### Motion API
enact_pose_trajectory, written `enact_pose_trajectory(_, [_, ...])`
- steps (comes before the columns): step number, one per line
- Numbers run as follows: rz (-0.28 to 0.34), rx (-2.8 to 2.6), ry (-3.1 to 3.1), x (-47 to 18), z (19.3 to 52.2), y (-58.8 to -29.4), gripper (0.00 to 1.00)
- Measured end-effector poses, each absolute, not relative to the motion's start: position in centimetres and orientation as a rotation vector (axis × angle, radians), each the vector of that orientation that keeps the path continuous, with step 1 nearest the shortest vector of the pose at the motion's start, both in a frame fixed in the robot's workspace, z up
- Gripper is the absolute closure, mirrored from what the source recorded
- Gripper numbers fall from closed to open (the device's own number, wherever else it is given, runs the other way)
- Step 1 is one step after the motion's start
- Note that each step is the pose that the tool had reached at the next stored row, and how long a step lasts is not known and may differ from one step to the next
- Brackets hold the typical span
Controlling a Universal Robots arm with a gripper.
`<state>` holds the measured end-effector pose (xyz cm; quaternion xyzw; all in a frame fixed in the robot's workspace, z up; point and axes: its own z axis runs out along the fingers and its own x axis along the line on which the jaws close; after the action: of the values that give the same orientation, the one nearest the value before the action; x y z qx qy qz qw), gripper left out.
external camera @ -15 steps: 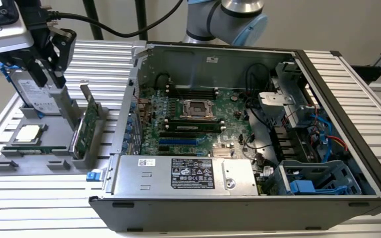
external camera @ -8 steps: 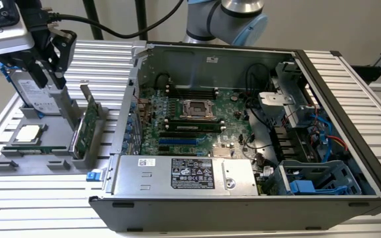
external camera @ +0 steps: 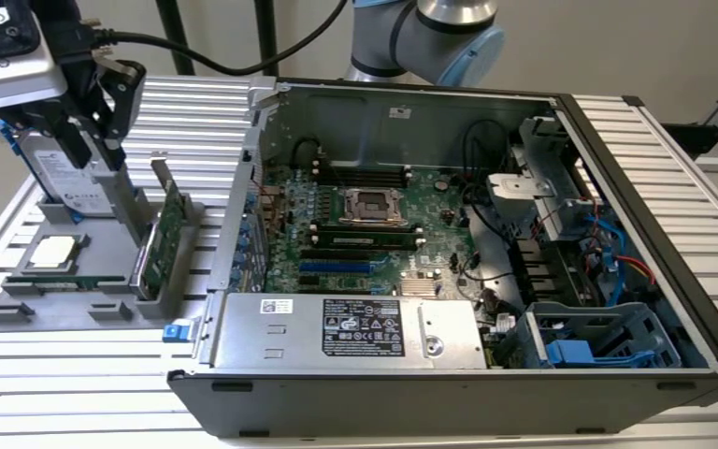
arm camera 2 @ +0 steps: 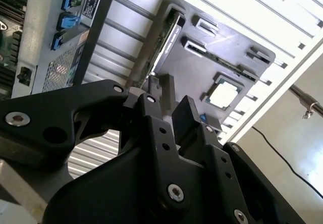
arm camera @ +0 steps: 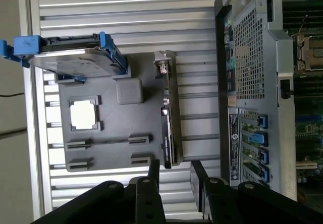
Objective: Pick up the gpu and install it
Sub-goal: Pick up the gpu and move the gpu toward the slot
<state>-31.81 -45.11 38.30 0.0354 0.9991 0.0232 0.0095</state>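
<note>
The claw [arm camera: 175, 167] hangs open and empty near the gpu [arm camera: 169, 118] standing on edge; I'd square it to that thin card.

Nothing printed is legible on the open computer case [external camera: 459, 404] or the grey parts tray [external camera: 53, 316]. A black label [external camera: 362, 326] with white blocks of type sits on the power supply [external camera: 265, 344] along the case's near edge. A small white sticker [external camera: 399, 112] marks the case's far wall. The hard drive [external camera: 45, 150], at the tray's far corner, carries a pale label [external camera: 78, 190]. In the first wrist view, a dark label strip [arm camera: 233, 143] runs down the case's rear panel.
</note>
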Motion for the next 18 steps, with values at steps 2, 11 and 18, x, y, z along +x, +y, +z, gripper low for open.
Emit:
enact_pose_trajectory(2, [0.072,0.11,3.12,-31.81,38.27,-45.11,0.0])
enact_pose_trajectory(11, [0.072,0.11,3.12,-31.81,38.07,-45.11,0.0])
enact_pose_trajectory(18, [0.072,0.111,3.12,-31.82,37.91,-45.11,0.0])
